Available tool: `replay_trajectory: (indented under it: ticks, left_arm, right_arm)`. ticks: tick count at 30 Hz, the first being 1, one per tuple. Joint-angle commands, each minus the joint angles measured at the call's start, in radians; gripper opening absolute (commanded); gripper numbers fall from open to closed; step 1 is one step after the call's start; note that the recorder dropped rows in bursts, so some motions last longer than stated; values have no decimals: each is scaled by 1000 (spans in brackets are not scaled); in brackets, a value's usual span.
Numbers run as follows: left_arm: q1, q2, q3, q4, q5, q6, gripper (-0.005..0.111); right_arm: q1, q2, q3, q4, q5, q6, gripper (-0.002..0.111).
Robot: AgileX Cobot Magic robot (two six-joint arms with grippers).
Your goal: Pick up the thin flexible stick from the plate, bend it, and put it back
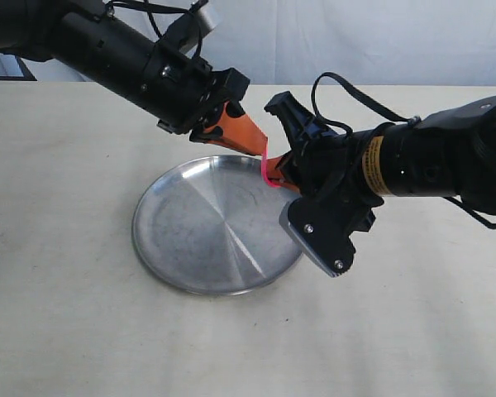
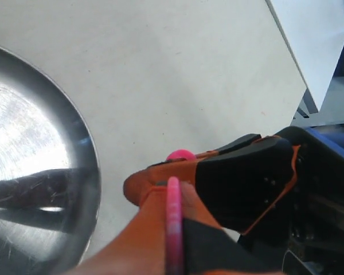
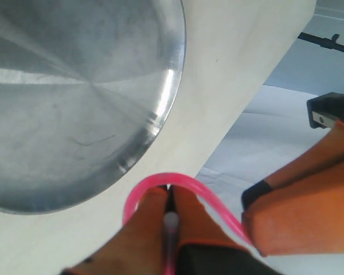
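Note:
The thin pink stick [image 1: 267, 169] is held in the air above the far right rim of the silver plate [image 1: 207, 227], bent into a tight loop. Both grippers are shut on it, one at each end. My left gripper [image 1: 260, 149] comes from the upper left; in the left wrist view the stick [image 2: 173, 223] runs between its orange fingers [image 2: 143, 240]. My right gripper [image 1: 288, 175] comes from the right; in the right wrist view the stick [image 3: 160, 180] arcs over its fingertips, with the whitish tip [image 3: 170, 220] between them. The plate [image 3: 74, 103] holds nothing.
The plate rests on a beige tabletop [image 1: 66, 314]. The table's far edge [image 1: 446, 86] runs along the back, with a light wall behind. The two grippers' fingers nearly touch each other above the plate's rim [image 2: 86, 160].

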State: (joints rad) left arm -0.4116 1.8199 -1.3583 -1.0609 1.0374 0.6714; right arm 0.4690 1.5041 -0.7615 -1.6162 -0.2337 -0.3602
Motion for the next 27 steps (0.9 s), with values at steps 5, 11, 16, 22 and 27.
replay_trajectory:
  ticks: [5,11,16,22,27]
  left_arm:
    - [0,-6,-24,-479,-203,-70,0]
    - [0,-6,-24,-483,-206,-96,0]
    - [0,-6,-24,-461,-211,-84,0]
    - [0,-6,-24,-451,-211,-2,0]
    - [0,-6,-24,-429,-239,38,0]
  right_arm:
    - [31,7,17,-57,-163,-33,-1]
    - [31,7,17,-57,-163,-39,-1]
    - [31,7,17,35,-165,-36,-1]
    - [31,7,17,122,-172,-32,-1]
    - [31,7,17,258,-187,-1,-1]
